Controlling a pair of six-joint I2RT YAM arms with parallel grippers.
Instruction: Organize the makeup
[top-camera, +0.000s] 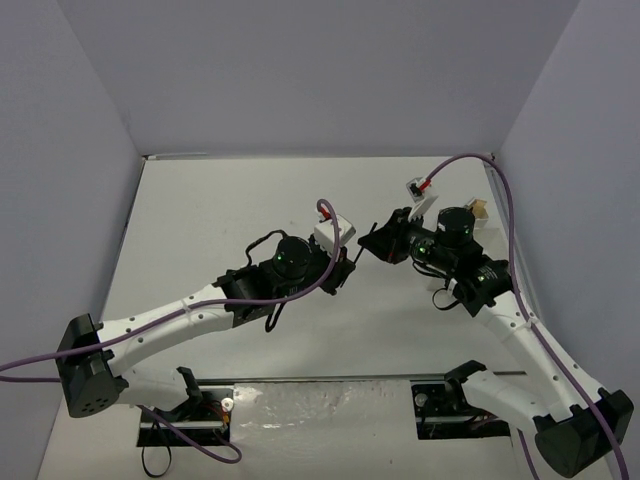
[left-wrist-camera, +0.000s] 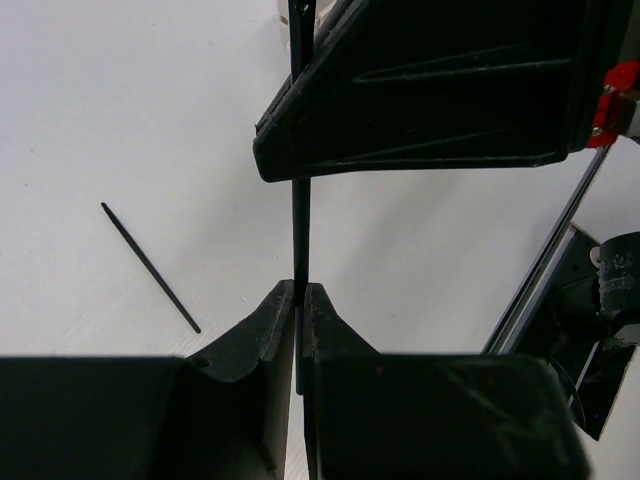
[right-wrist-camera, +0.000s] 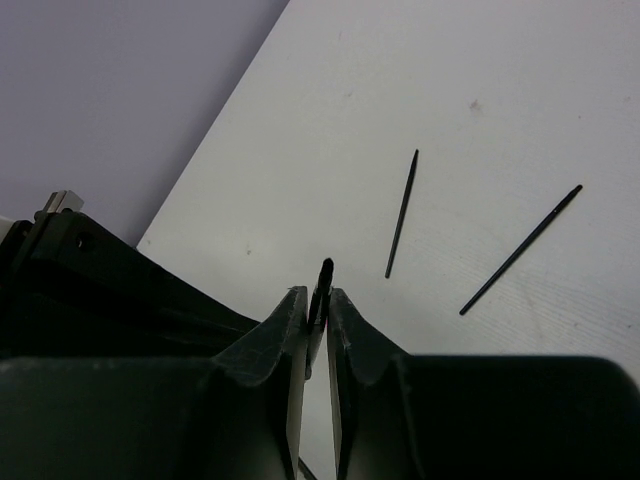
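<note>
Both grippers meet above the middle of the table. My left gripper (top-camera: 348, 262) (left-wrist-camera: 298, 288) is shut on a thin black stick (left-wrist-camera: 300, 225) that runs straight up to the right gripper's fingers (left-wrist-camera: 420, 100). My right gripper (top-camera: 372, 245) (right-wrist-camera: 318, 292) is shut on the end of a black stick (right-wrist-camera: 322, 278), apparently the same one, with its tip poking out past the fingertips. One loose black stick (left-wrist-camera: 150, 267) lies on the table in the left wrist view. Two loose black sticks (right-wrist-camera: 402, 213) (right-wrist-camera: 520, 250) lie in the right wrist view. The bottles and the other sticks are out of view.
The white table (top-camera: 220, 220) is closed in by grey walls (top-camera: 320, 70) at the back and both sides. The left gripper's dark body (right-wrist-camera: 120, 300) fills the left of the right wrist view. Purple cables (top-camera: 505, 200) loop over both arms. A metal rail (top-camera: 320, 400) runs along the near edge.
</note>
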